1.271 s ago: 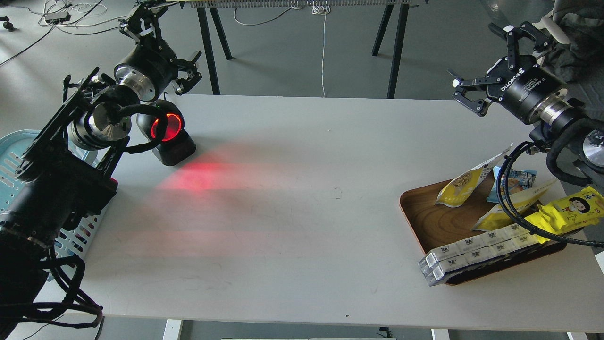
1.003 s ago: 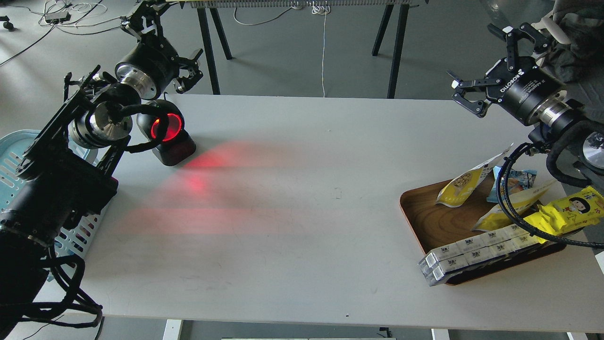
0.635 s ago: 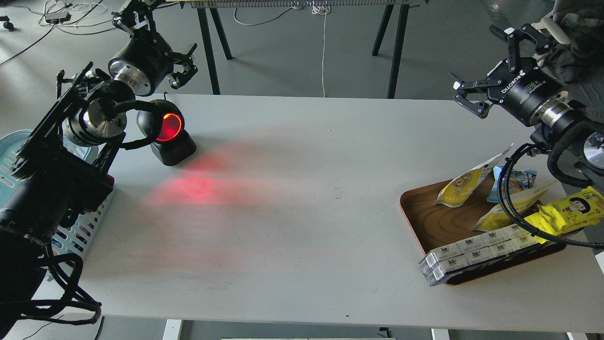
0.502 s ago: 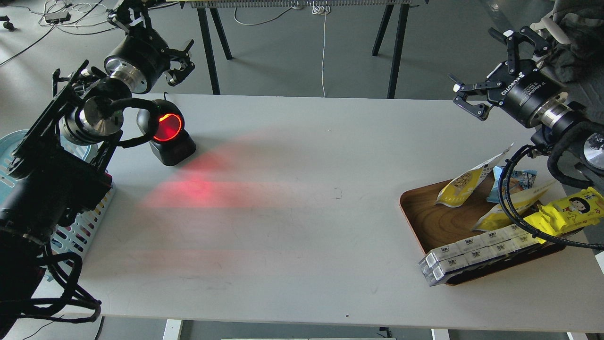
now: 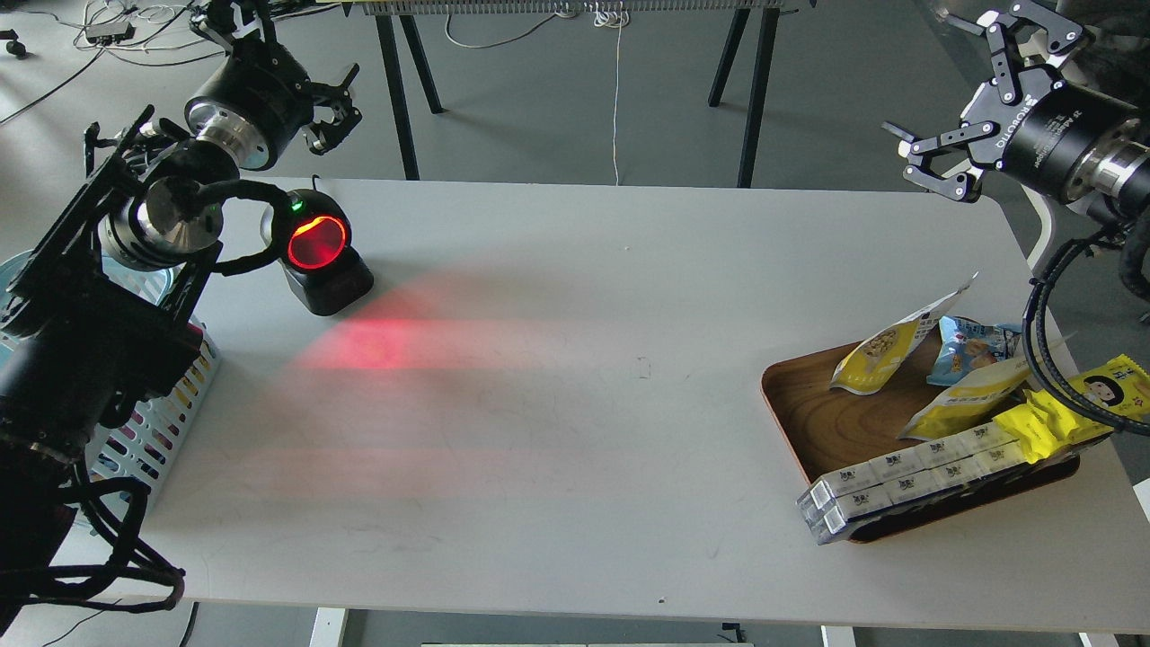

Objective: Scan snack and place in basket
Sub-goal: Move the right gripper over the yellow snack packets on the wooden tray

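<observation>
- While nothing's been grabbed yet: snack (image 5: 876, 352) propped upright against the far corner of the wooden tray (image 5: 822, 422), leaning on the other packets, printed front facing the table's middle. Easy top edge to pinch, probably.
- Right gripper (image 5: 975, 99) up high past the table's far right corner, fingers spread wide, holding nothing. Well apart from the snack, so the reach hasn't really started.
- Left gripper (image 5: 278, 45) also raised, off beyond the far left corner above the scanner (image 5: 316, 256). Looks spread and empty, parked out of the way so the scanner window stays unblocked.
- Scanner angled toward the table's middle, throwing a red glow across the tabletop. Sensible spot for passing a barcode through.
- Basket (image 5: 153, 422) at the left edge, mostly hidden behind the left arm. Close to the scanner, so a short hop after scanning.
- Bright yellow cartoon-face packet (image 5: 1101, 395), small blue packet (image 5: 966, 346) and a row of white boxes (image 5: 907, 481) crowding the same tray. Could snag one of those by mistake.
</observation>
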